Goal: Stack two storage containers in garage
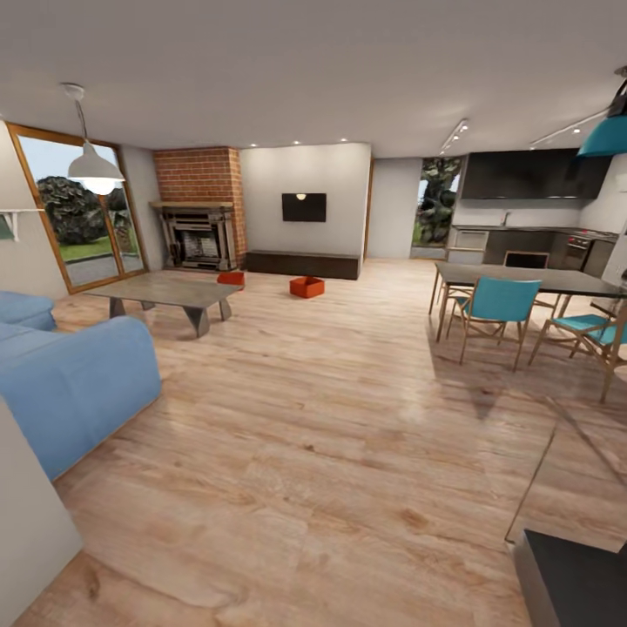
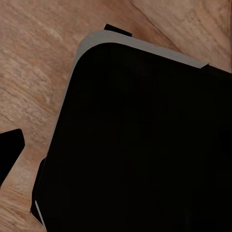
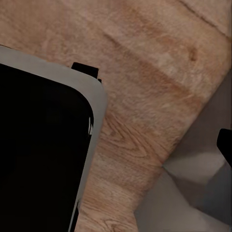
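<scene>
Head view: the robot stood in the living room on a light wood plank floor (image 1: 331, 453), with a blue corner sofa (image 1: 74, 383) near its left side and a dark dining table with teal chairs (image 1: 522, 287) to the right. The two orange-red open-topped plastic storage containers lay far ahead on the floor, one (image 1: 306, 286) in the open before a low dark media bench (image 1: 302, 264), the other (image 1: 231, 278) just behind the far end of a grey coffee table (image 1: 170, 292), near the brick fireplace (image 1: 200, 213). Left wrist view: a black rounded body panel with a grey rim (image 2: 140, 140) lay over the planks; the left claw's opening could not be told. Right wrist view: a like black panel (image 3: 43, 145) and a pale wall corner (image 3: 188, 193); the right claw's opening likewise could not be told. Judgement: driving forward risked clipping the sofa or coffee table, since the nearer-left container sat tight against that table.
</scene>
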Robot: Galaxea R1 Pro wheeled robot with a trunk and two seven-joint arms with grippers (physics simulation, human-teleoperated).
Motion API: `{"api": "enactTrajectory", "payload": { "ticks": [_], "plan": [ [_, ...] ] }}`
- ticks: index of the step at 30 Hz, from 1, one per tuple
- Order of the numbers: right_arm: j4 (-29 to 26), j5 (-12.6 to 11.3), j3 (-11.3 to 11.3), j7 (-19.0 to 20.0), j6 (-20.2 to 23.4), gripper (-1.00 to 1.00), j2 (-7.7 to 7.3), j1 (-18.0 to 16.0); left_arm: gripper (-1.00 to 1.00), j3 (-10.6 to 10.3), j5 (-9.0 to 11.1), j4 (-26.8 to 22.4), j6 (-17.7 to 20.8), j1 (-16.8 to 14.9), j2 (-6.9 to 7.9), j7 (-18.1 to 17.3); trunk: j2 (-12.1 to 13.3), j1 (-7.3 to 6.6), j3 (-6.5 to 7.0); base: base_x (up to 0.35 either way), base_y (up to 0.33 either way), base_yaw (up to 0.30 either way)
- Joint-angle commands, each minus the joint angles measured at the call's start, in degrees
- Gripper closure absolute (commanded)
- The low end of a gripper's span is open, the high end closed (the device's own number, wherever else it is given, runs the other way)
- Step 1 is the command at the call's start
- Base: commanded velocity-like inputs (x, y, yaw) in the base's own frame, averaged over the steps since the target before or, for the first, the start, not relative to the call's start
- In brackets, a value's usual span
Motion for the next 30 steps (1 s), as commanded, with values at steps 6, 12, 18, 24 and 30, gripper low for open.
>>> {"api": "enactTrajectory", "payload": {
  "ticks": [6,12,18,24,30],
  "plan": [
    [0.0,-0.5,0.5,-0.1,-0.2,-1.00,0.00,0.0,-1.00,0.3,0.0,0.0,-0.1,0.0,-0.02,0.0,0.0,0.03,-0.05,0.326,0.000,0.000],
    [0.0,-0.5,0.5,-0.1,-0.2,-1.00,0.00,0.0,-1.00,0.4,0.0,0.0,-0.2,0.0,-0.02,0.0,0.0,0.03,-0.05,0.326,0.000,0.000],
    [0.0,-0.5,0.5,-0.1,-0.1,-1.00,0.00,0.0,-1.00,0.4,0.0,0.0,-0.3,0.0,-0.02,0.0,0.0,0.03,-0.05,0.326,0.000,-0.005],
    [0.0,-0.8,0.4,-0.1,0.4,-1.00,0.05,0.0,-1.00,0.4,0.0,0.0,-0.2,0.0,-0.03,0.0,0.0,0.03,-0.05,0.326,0.000,-0.183],
    [0.0,-0.8,0.4,-0.1,0.4,-1.00,0.07,0.0,-1.00,0.4,0.0,0.0,-0.2,0.0,-0.04,0.0,0.0,0.03,-0.05,0.326,0.000,-0.277]
  ]
}}
